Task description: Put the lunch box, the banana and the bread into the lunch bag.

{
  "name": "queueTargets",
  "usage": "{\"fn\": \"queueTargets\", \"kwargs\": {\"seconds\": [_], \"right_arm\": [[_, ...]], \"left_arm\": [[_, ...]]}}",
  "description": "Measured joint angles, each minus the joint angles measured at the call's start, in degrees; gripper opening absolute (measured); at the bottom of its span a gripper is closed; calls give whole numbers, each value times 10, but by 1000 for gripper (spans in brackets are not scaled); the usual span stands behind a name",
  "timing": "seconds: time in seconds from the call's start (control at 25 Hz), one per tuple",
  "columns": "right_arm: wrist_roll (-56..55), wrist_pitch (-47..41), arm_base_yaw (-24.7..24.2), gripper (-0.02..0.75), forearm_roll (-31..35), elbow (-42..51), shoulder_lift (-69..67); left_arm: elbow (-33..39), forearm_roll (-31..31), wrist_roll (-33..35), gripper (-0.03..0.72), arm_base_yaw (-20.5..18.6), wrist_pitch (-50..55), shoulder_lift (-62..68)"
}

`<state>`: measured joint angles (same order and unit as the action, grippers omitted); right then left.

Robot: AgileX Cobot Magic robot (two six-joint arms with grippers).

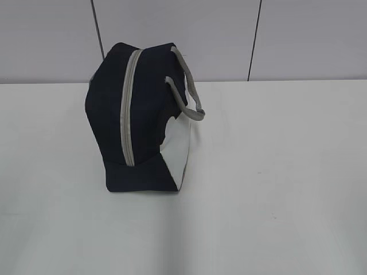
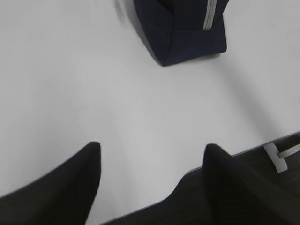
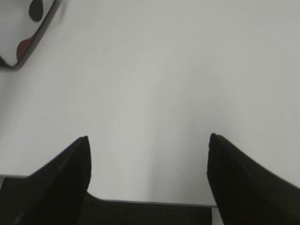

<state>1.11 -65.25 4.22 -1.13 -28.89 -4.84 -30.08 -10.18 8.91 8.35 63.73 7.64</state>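
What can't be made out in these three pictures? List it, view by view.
- Exterior view: the lunch bag is zipped shut, so its inside is hidden. No arms show.
- Left wrist view: only one end of the bag shows; the top edge cuts off the rest. The left gripper is open with nothing between its fingers.
- Right wrist view: only a dotted corner of the bag shows, blurred. The right gripper is open.
- Lunch box, banana, bread: in no view.

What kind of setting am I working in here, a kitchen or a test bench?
Most likely a lab test bench, not a kitchen: a bare white table, a plain grey panelled wall behind it, and a single prop, the zipped navy lunch bag. No kitchen fittings show.
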Motion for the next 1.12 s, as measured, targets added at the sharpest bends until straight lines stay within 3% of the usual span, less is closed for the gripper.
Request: {"fn": "queueTargets", "kwargs": {"seconds": [0.16, 0.36, 0.56, 1.12], "right_arm": [[0, 0, -60, 571, 0, 0, 48], [0, 0, -86, 571, 0, 0, 57], [0, -1, -86, 571, 0, 0, 58], [0, -1, -86, 571, 0, 0, 60]], "left_arm": [[0, 0, 0, 466, 0, 0, -28], [0, 0, 0, 466, -13, 1, -60], [0, 0, 0, 447, -44, 1, -85], [0, -1, 0, 424, -44, 1, -85]]}}
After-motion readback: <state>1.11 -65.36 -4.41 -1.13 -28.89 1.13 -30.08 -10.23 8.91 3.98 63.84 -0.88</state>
